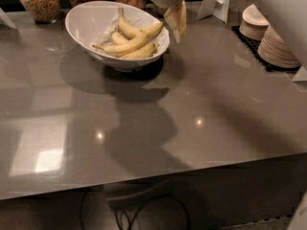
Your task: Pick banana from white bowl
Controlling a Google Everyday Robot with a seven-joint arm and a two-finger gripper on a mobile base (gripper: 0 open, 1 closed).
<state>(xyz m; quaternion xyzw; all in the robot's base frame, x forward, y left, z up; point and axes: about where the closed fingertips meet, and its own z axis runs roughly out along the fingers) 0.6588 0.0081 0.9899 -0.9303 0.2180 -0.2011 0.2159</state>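
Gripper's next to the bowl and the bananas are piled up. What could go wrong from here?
1. The gripper hangs just outside the right rim of the white bowl; moving in low could clip that rim and shove the bowl.
2. The banana lies against the other bananas; a grasp may catch or drag a neighbour.

A canteen-style snack kitchen: food jars (42, 1) left of the tool (176, 22), which hangs beside the bowl (86, 25); plates (280, 49) stacked to its right.
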